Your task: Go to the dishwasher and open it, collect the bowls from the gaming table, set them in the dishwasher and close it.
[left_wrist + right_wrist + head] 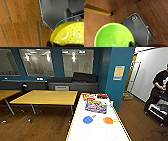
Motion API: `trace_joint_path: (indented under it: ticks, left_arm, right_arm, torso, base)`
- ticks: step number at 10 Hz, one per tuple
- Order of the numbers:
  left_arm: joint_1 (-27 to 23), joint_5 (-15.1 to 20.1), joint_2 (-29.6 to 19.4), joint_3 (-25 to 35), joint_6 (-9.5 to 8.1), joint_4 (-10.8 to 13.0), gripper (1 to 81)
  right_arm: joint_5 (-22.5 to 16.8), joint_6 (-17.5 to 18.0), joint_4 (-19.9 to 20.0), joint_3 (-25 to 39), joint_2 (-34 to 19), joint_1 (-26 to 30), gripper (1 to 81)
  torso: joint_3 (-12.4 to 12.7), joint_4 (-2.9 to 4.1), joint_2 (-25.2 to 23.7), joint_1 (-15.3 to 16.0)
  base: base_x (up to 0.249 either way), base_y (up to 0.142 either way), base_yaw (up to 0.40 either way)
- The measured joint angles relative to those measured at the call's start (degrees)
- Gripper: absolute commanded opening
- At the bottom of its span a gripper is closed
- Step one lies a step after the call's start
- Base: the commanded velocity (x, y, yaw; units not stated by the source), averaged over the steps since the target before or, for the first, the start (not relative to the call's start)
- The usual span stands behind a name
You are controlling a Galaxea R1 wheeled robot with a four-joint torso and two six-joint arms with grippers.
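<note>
Ahead, the gaming table is seen in the head view, its long white top running away from the camera. On it a blue paddle and an orange paddle lie side by side but apart, roughly at mid-length. Beyond them a pile of colourful packets is spread across the top, and a small red object is set at the far end. To the left of the white top a yellow-wood table stands on the wooden floor. A teal pillar carrying a yellow notice rises just beyond the table's far right corner, and a person in dark clothes is seen at the right edge (standing by some dark equipment).

In the left wrist view a yellow bowl is shown mouth up and close to the camera, above the floor and the grey body of the robot. Whether the left pincer is clamped on it cannot be told, since the fingers are not made out.

In the right wrist view a light green bowl is shown mouth up, near the camera, over the floor and the robot's dark base. A dark part meets its rim at the lower edge, yet the state of the right pincer cannot be told either.
</note>
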Motion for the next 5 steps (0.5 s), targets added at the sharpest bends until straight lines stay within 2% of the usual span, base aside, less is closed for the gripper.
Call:
trace_joint_path:
  ticks: [1,3,5]
  left_arm:
    - [-0.1,-1.5,0.4,-0.4,1.27,-2.3,1.0]
    - [-0.1,-3.3,-0.9,1.5,1.35,-2.7,1.0]
    - [-0.1,-6.9,-2.4,4.8,1.35,-2.7,1.0]
  right_arm:
    - [-0.1,0.0,0.0,-0.3,0.2,0.0,1.0]
    - [-0.3,0.0,0.0,-1.3,0.6,0.0,1.0]
    - [-0.3,0.0,0.0,-2.0,1.4,0.0,1.0]
  torso:
    - [0.0,0.0,0.0,0.0]
    - [0.0,0.0,0.0,0.0]
    - [0.0,0.0,0.0,0.0]
  base:
    - [0.0,0.0,0.0]
    - [0.0,0.0,0.0]
    - [0.0,0.0,0.0]
